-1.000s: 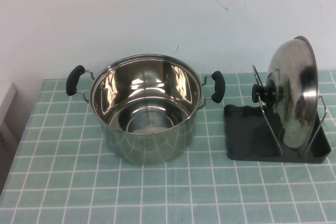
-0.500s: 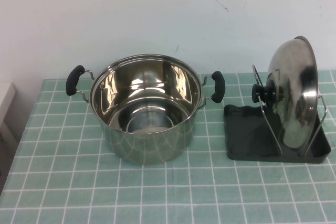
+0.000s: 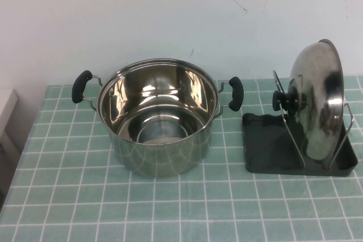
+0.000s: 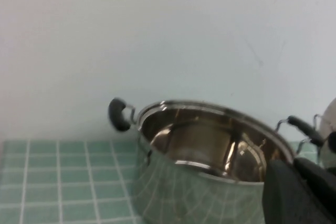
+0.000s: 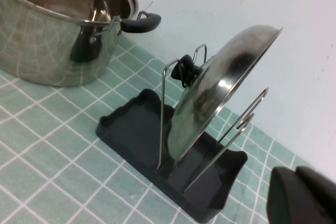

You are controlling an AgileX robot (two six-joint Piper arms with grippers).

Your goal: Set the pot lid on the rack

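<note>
The shiny steel pot lid (image 3: 317, 106) stands on edge in the rack (image 3: 266, 154), leaning between the wire dividers, with its black knob (image 3: 279, 100) facing the pot. The rack is a dark grey tray at the right of the table. The lid (image 5: 220, 93) and rack (image 5: 131, 124) also show in the right wrist view. My right gripper (image 5: 300, 196) is shut and empty, away from the rack, in front of it. My left gripper (image 4: 303, 190) is shut and empty, back from the pot (image 4: 210, 150). Neither gripper shows in the high view.
The two-handled steel pot (image 3: 157, 117) stands open and empty at the table's middle, left of the rack. A green checked cloth (image 3: 170, 208) covers the table. A white wall stands close behind.
</note>
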